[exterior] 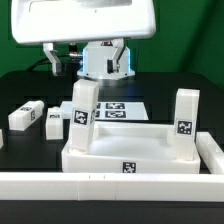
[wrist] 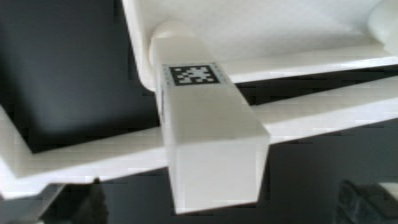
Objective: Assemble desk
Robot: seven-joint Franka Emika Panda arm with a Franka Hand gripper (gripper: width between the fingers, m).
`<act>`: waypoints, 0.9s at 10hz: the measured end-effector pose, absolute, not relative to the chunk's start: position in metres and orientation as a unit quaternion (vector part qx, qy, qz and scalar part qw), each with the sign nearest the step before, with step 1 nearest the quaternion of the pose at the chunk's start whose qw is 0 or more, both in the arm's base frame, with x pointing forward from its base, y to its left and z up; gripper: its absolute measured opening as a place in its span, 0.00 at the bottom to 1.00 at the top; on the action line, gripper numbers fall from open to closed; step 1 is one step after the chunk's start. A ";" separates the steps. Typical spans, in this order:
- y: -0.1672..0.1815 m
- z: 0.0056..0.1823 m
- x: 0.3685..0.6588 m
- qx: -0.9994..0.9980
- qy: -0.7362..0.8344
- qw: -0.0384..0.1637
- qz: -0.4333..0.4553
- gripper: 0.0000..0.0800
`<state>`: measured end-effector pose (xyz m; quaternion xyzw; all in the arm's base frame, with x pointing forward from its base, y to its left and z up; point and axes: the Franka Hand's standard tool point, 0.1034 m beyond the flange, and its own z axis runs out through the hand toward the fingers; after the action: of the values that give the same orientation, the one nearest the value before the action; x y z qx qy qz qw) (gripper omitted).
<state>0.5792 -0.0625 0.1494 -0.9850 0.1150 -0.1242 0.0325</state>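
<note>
Observe that the desk slab (exterior: 120, 150) lies on the black surface (exterior: 25, 150) behind the white rail (exterior: 100, 185), with the left leg (exterior: 83, 115) and the right leg (exterior: 185, 122) upright at its corners, while the gripper (exterior: 100, 62) hangs released above the left leg, grasping nothing.

Bright even light; faint soft shadows; whites nearly blown out; wrist view soft, blurrier toward edges

2 legs (exterior: 82, 115) upright on slab (exterior: 110, 160) corners
</note>
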 end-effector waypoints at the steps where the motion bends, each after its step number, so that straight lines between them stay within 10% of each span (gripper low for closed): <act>1: -0.061 0.145 0.577 -0.989 0.115 0.045 -0.082 0.81; 7: -0.065 0.131 0.585 -0.992 0.109 0.068 0.016 0.81; 9: -0.069 0.126 0.592 -0.996 0.078 0.027 0.022 0.81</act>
<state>0.5917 -0.0692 0.1262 -0.9964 0.0778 0.0224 0.0270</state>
